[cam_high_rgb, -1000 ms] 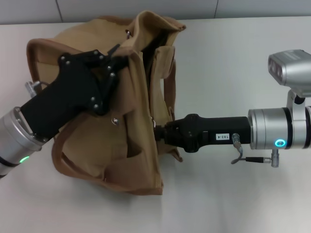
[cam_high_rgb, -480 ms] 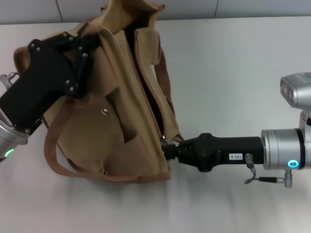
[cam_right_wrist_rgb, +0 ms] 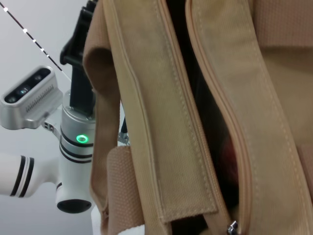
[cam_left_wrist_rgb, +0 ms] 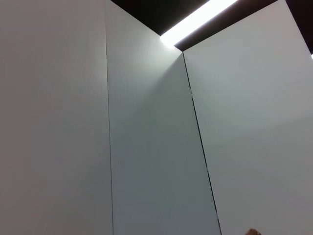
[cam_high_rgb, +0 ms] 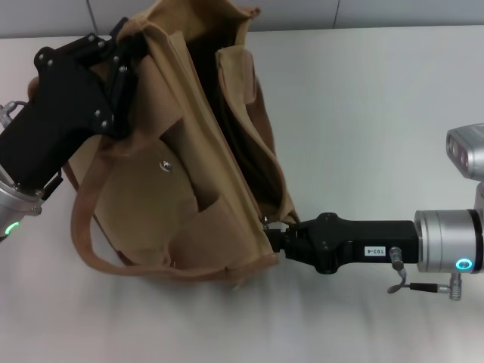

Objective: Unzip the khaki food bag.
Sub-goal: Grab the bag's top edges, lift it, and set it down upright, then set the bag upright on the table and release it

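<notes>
Now khaki food bag gaping, left fingers gripping far end, right fingers on zip pull.

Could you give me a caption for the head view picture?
Khaki food bag gaping open, left end effector gripping one end, right end effector the other.

The left tool was observed as a matte black housing with angular linkage plates fastened by small silver screws. Behind it, a silver cylindrical wrist section carrying a green indicator light was noted. The right tool was seen as a slim black body bearing a small white label with dark characters, joined to a silver cylindrical wrist marked by a lit ring indicator. A thin cable with a metal plug was recorded beneath that wrist, and a grey camera module beside it.
</notes>
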